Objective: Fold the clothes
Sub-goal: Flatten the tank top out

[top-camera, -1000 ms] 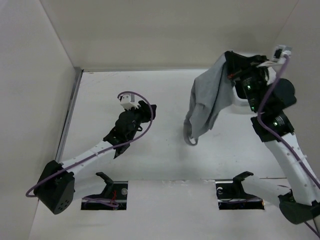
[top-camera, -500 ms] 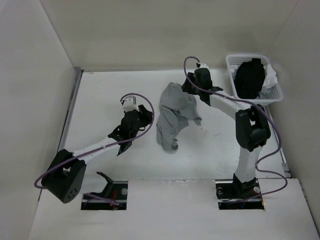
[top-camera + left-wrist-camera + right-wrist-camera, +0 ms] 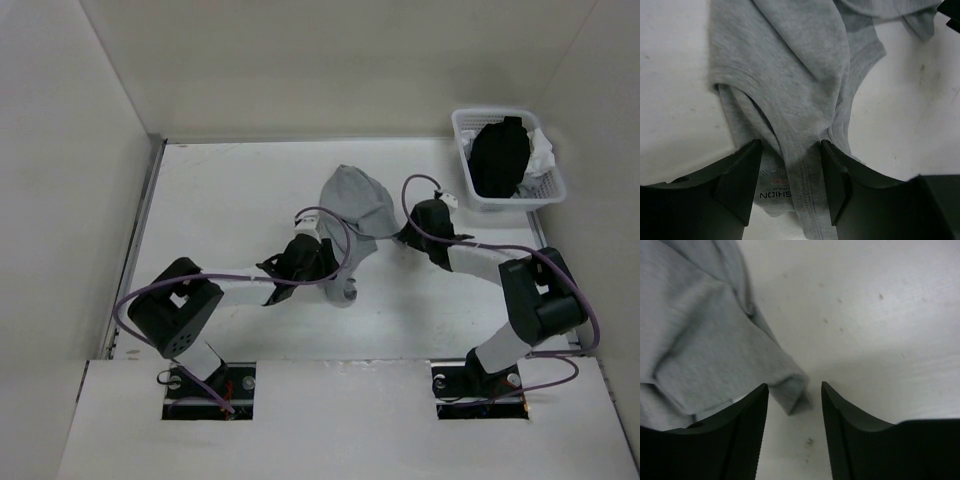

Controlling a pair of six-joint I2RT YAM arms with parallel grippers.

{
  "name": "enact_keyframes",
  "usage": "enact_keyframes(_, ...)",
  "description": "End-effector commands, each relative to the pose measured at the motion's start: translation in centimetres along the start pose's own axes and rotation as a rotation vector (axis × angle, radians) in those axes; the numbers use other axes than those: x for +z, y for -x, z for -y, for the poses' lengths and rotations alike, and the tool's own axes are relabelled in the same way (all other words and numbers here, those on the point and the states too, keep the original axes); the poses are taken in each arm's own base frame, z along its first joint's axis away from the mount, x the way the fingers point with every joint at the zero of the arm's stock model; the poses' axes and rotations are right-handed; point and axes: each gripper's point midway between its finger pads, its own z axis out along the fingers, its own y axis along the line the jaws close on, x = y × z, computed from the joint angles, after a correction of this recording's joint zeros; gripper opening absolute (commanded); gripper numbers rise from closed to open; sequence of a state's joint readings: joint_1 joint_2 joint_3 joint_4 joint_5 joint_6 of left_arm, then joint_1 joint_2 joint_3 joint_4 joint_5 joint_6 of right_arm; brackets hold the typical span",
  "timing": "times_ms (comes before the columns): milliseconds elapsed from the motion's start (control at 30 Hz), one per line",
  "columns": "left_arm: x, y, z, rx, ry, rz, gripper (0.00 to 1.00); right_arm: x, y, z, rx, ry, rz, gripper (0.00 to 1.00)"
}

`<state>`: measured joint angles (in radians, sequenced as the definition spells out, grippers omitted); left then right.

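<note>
The grey T-shirt [image 3: 352,205] lies in a crumpled heap at the middle of the counter [image 3: 230,200]. In the top view its long axis runs from upper centre down toward lower centre, ending in a narrow tail. The left end effector [image 3: 791,145] sits at the heap's lower-left edge with its jaws about half open and gripping nothing. In its wrist view a stitched band of fabric, probably the neckline since a printed label [image 3: 774,194] lies beside it, runs down between the two fingers [image 3: 740,180]. The right end effector [image 3: 794,386] is at the heap's right edge, likewise about half open and empty. Only a folded corner of the shirt reaches the mouth of its gap, with the rest spreading off to the upper left of that view. The left arm therefore looks better placed, already straddling cloth, while the right would need to slide toward the fabric to catch more than a tip. Whether that corner is a sleeve or the hem cannot be told. Both sleeves and the lower hem are lost in the folds, and the label is partly cut off by the left finger. From above, wrists and cables hide the fingertips, so contact with the counter is uncertain. Well apart, at the upper right, a white basket [image 3: 490,110] holds a black garment [image 3: 500,155] and a white cloth [image 3: 543,155].
</note>
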<state>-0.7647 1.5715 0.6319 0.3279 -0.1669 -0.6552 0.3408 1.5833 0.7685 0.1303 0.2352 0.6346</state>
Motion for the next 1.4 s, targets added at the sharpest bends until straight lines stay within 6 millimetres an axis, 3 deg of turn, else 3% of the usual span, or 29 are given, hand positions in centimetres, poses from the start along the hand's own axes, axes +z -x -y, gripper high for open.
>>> enact_keyframes(0, 0.2, 0.6, 2.7, -0.01, -0.088, -0.008, 0.49, -0.2, 1.9, -1.0, 0.114, 0.07, 0.065, 0.54)
enact_keyframes(200, 0.7, 0.8, 2.8, -0.01, -0.08, -0.007, 0.35, 0.9, 1.3, -2.6, 0.148, 0.121, 0.011, 0.58)
enact_keyframes(267, 0.9, 0.9, 2.6, -0.015, -0.071, -0.007, 0.26, 1.7, 0.6, -3.8, 0.166, 0.159, -0.032, 0.54)
enact_keyframes(333, 1.2, 1.2, 2.3, -0.025, -0.058, -0.006, 0.18, 2.5, -0.1, -4.3, 0.195, 0.174, -0.067, 0.42)
enact_keyframes(433, 1.7, 1.8, 1.4, -0.033, -0.016, 0.004, 0.09, 3.0, 0.4, -4.7, 0.221, 0.175, -0.046, 0.19)
enact_keyframes(533, 2.2, 3.5, 1.0, -0.053, 0.018, 0.046, 0.04, 2.0, 3.7, -5.0, 0.213, 0.162, 0.063, 0.02)
enact_keyframes(633, 2.5, 7.3, 1.0, -0.094, 0.045, 0.136, 0.02, -1.3, 9.2, -6.6, 0.15, 0.21, 0.213, 0.0)
enact_keyframes(800, 3.9, 17.5, 1.5, -0.163, 0.06, 0.308, 0.0, -10.9, 18.5, -9.5, 0.074, 0.297, 0.438, 0.0)
enact_keyframes(900, 3.9, 24.3, 1.6, -0.187, 0.063, 0.411, 0.0, -17.4, 21.8, -10.6, 0.027, 0.333, 0.544, 0.01)
enact_keyframes(1000, 2.5, 30.9, 2.0, -0.207, 0.029, 0.526, 0.0, -24.0, 23.0, -11.8, -0.028, 0.395, 0.614, 0.01)
enact_keyframes(1067, 1.9, 33.6, 2.6, -0.191, 0.008, 0.574, 0.0, -27.7, 22.6, -12.9, -0.074, 0.45, 0.627, 0.03)
enact_keyframes(1167, 2.1, 35.1, 1.1, -0.189, 0.032, 0.602, 0.01, -30.2, 19.2, -15.5, -0.171, 0.542, 0.555, 0.04)
enact_keyframes(1300, 4.4, 34.1, -4.7, -0.259, 0.111, 0.556, 0.07, -28.7, 8.6, -19.6, -0.355, 0.647, 0.303, 0.05)
enact_keyframes(1367, 5.5, 33.0, -7.8, -0.312, 0.141, 0.521, 0.17, -27.0, 1.0, -22.2, -0.448, 0.703, 0.134, 0.07)
